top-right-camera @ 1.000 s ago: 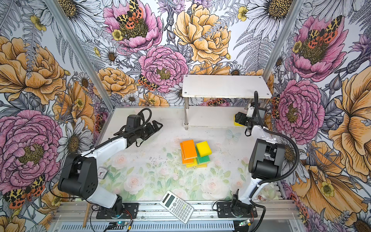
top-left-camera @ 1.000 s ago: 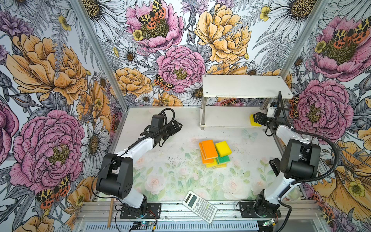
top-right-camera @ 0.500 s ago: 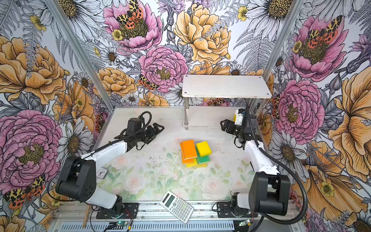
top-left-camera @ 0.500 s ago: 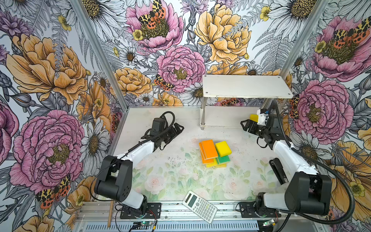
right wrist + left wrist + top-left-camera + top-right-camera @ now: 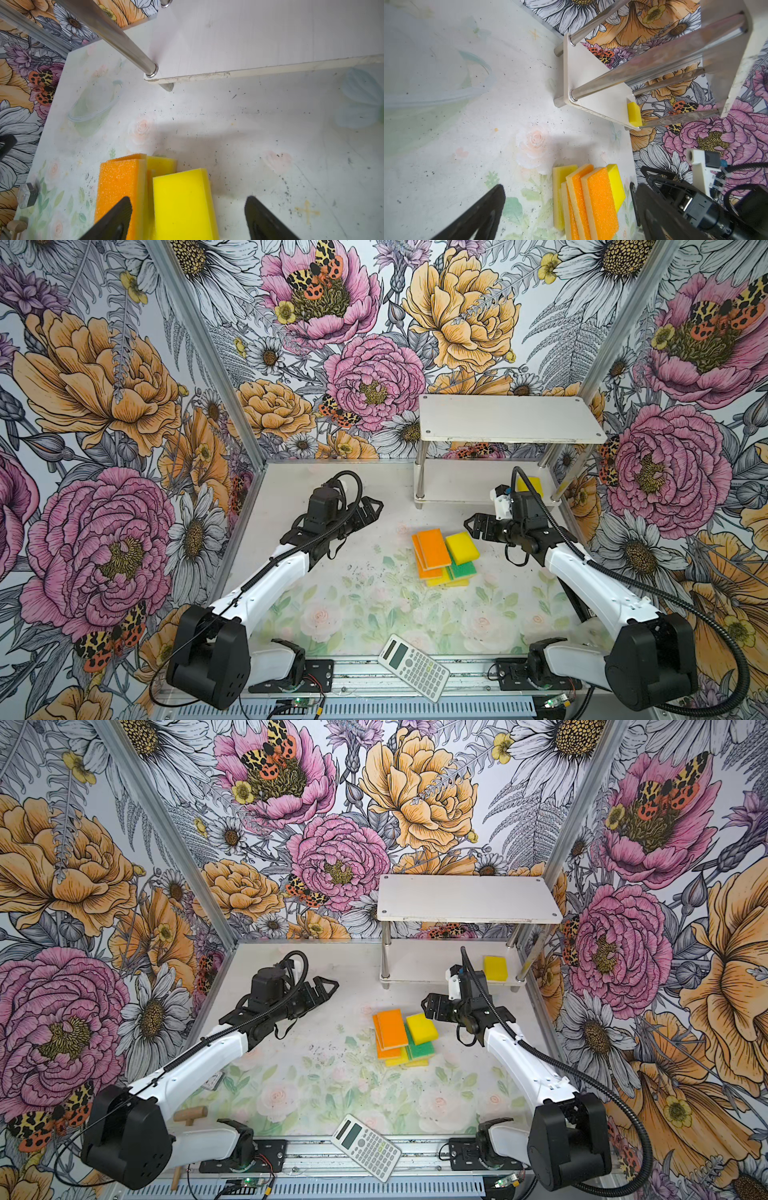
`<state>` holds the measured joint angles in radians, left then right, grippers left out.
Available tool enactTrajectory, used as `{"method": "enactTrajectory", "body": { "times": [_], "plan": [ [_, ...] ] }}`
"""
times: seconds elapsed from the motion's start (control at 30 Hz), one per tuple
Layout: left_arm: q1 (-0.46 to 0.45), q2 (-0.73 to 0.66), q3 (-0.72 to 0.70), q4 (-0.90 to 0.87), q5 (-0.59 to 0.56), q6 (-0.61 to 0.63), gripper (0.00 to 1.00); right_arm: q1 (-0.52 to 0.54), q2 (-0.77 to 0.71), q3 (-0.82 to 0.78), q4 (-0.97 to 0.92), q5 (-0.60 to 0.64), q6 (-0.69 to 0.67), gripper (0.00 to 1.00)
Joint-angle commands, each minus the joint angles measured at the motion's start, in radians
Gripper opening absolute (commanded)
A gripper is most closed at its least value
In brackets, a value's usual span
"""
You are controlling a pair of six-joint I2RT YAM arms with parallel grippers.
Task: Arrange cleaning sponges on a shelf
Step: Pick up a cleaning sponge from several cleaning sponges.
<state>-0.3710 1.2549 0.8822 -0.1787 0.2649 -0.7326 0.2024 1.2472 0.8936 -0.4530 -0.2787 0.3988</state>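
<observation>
A top view shows one yellow sponge (image 5: pixel 495 968) on the shelf's (image 5: pixel 465 898) low board, far right. My right wrist view shows the orange and yellow sponge pile (image 5: pixel 158 197) on the table (image 5: pixel 270 124). My left end effector (image 5: pixel 368 515) and right end effector (image 5: pixel 471 527) are open, empty.

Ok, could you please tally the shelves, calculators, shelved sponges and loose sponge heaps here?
Shelf: 1
Calculator: 1
Sponge on the shelf: 1, yellow, on the lower board
Loose sponge heap: 1, layers overlap, so its sponges cannot be counted
Total: 4
</observation>
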Motion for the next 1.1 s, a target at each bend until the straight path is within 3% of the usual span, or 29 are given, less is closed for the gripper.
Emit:
{"method": "enactTrajectory", "body": {
  "times": [0.0, 0.2, 0.47, 1.07],
  "plan": [
    [0.008, -0.023, -0.006, -0.08, -0.067, 0.031, 0.99, 0.027, 0.0, 0.002, -0.048, 0.053, -0.029, 0.87],
    [0.024, 0.016, -0.004, -0.088, -0.007, -0.007, 0.99, 0.069, 0.006, -0.014, -0.077, 0.031, -0.072, 0.84],
    [0.024, 0.074, 0.013, -0.088, 0.029, -0.026, 0.99, 0.152, 0.039, -0.021, -0.1, 0.096, -0.098, 0.83],
    [0.026, 0.092, 0.006, -0.088, 0.037, -0.033, 0.99, 0.227, 0.087, 0.006, -0.141, 0.227, -0.136, 0.83]
  ]
}}
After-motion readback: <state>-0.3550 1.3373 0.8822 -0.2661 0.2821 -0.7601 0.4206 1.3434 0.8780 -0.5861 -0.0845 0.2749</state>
